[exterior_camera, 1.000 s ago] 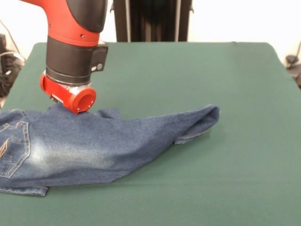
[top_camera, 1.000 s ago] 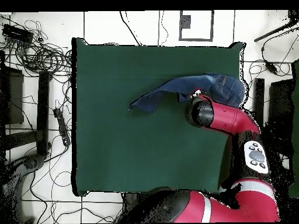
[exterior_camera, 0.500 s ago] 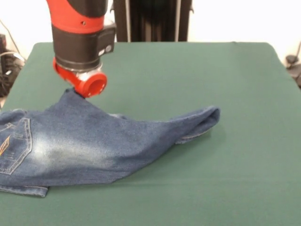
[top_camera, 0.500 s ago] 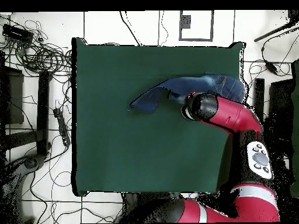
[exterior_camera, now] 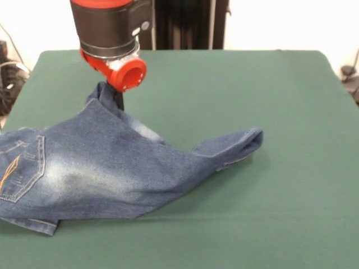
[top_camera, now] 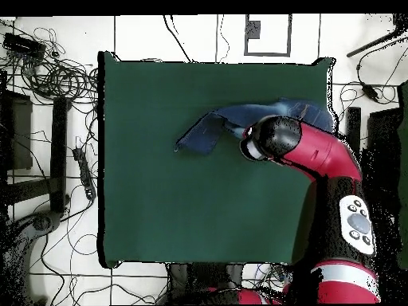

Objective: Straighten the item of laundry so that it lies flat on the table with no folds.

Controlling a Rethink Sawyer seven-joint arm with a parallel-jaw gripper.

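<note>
Nearest me, the jeans [exterior_camera: 106, 174] lie along the tabletop's [exterior_camera: 269, 95] front-left edge, pocket end at the left, one leg folded and pointing toward the middle. Behind them my gripper [exterior_camera: 115, 96] has its jaws pinched on a raised peak of denim. I'm mid-lift; next I should draw that cloth outward to unfold it. Against a second ago, the peak is higher.
</note>
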